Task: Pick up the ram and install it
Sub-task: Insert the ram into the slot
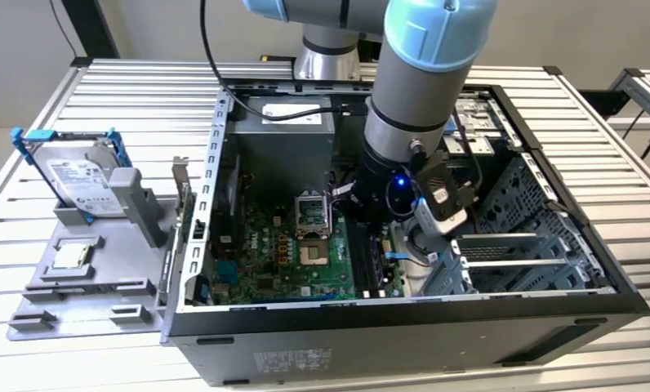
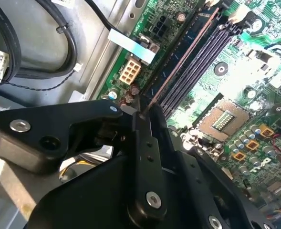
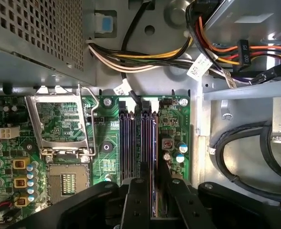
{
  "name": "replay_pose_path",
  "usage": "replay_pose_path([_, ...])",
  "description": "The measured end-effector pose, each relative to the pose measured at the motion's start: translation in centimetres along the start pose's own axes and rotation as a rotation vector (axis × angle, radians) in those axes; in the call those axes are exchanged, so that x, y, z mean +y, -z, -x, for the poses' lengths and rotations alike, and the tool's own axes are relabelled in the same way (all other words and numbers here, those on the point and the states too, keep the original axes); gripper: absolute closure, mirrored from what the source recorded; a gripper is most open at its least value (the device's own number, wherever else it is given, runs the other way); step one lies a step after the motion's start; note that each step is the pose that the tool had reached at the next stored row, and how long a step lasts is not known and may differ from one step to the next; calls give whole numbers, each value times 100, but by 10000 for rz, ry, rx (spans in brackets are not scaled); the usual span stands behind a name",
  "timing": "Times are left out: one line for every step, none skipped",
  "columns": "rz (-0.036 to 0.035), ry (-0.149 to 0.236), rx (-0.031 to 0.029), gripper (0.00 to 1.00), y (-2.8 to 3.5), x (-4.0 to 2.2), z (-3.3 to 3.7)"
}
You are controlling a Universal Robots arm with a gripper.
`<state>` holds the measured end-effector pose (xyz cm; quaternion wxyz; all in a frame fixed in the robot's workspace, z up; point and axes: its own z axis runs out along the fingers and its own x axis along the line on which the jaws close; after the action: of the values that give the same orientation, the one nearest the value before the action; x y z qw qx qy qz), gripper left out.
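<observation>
The ram is a thin dark stick seen edge-on, held between my gripper's two black fingers. It runs lengthwise along the motherboard's black slots, in line with the slot nearest the board's edge. In the second wrist view the ram stretches away from the gripper over the dark slots. I cannot tell whether it touches the slot. In the exterior view the arm reaches down into the open computer case, with the gripper low over the green motherboard.
An open processor socket lies beside the slots. Bundled cables and black hoses run close by. Outside the case, a grey tray carries a hard drive in a blue frame and a small square chip.
</observation>
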<state>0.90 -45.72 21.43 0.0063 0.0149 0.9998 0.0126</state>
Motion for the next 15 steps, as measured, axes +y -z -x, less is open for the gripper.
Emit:
replay_pose_path([-2,-25,1,0,41,1,-1])
replay_pose_path([2,-42,0,0,85,2,-1])
replay_pose_path([2,-43,1,0,129,3,0])
replay_pose_path([-1,-43,1,0,177,4,0])
replay_pose_path([3,-43,0,0,220,6,1])
replay_pose_path([-3,-42,2,0,265,7,2])
replay_pose_path([2,-42,0,0,294,8,2])
replay_pose_path([7,-42,0,0,299,8,2])
replay_pose_path([9,-41,0,0,298,8,2])
replay_pose_path([9,-42,0,0,298,8,1])
replay_pose_path([9,-42,1,0,298,8,0])
replay_pose_path([9,-43,0,100,298,8,0])
replay_pose_path([8,-42,1,100,299,8,0])
replay_pose_path([7,-42,1,100,299,8,-1])
replay_pose_path([7,-42,1,100,299,8,-1])
